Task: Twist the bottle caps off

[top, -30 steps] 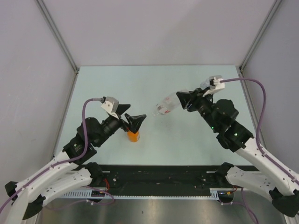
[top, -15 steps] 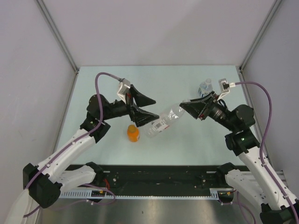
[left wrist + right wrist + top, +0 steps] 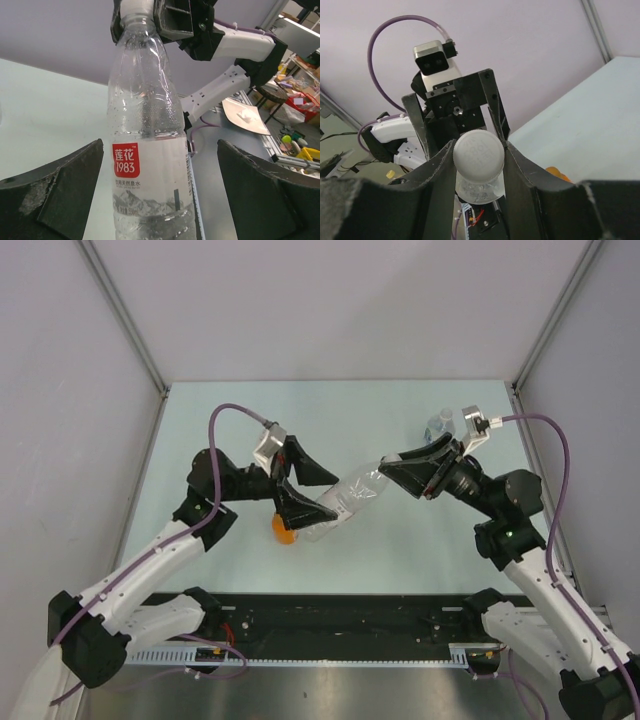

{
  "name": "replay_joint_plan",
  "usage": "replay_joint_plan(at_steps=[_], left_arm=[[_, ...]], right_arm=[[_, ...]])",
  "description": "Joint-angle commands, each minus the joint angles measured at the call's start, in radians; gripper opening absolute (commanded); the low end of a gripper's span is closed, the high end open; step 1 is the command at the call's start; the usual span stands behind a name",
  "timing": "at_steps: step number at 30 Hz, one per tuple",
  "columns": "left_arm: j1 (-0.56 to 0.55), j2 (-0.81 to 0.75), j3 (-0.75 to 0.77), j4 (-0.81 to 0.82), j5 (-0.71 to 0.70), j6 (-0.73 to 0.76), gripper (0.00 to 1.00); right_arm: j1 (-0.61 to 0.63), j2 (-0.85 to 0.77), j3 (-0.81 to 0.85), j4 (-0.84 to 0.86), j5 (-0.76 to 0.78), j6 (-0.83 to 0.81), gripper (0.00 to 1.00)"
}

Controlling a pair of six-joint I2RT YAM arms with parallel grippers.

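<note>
A clear bottle with a red-white label (image 3: 352, 494) hangs tilted in the air between the two arms. My right gripper (image 3: 479, 161) is shut on its white cap (image 3: 478, 152), with one finger on each side of the rim. My left gripper (image 3: 160, 200) stands open around the bottle's lower body (image 3: 149, 165), with a gap on both sides. In the top view the left gripper (image 3: 335, 497) straddles the labelled end and the right gripper (image 3: 388, 468) holds the neck. The orange bottle (image 3: 283, 532) stands on the table, partly hidden under the left fingers.
A clear bottle with a blue-white label (image 3: 438, 425) stands at the back right, behind the right wrist. The table (image 3: 240, 420) is pale green, with grey walls on three sides and a black rail along the near edge.
The left gripper has come up a little and to the right, so the bottle's lower body now lies between its open jaws. The right gripper has shifted the bottle slightly up and toward me and kept hold of the cap.
</note>
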Motion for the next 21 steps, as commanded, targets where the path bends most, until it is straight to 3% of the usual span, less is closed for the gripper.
replay_joint_plan(at_steps=[1, 14, 18, 21], left_arm=[[-0.039, -0.014, -0.003, -0.060, 0.011, 0.057, 1.00], [-0.099, 0.007, -0.020, -0.081, -0.001, 0.087, 1.00], [-0.107, 0.014, -0.018, -0.085, 0.002, 0.096, 0.95], [-0.108, 0.015, -0.017, -0.100, 0.005, 0.110, 0.83]], right_arm=[[0.053, 0.029, 0.003, 0.124, 0.009, 0.008, 0.10], [0.139, 0.026, 0.005, 0.135, 0.099, -0.056, 0.08], [0.143, 0.021, 0.005, 0.132, 0.105, -0.059, 0.07], [0.145, 0.020, 0.005, 0.127, 0.105, -0.061, 0.07]])
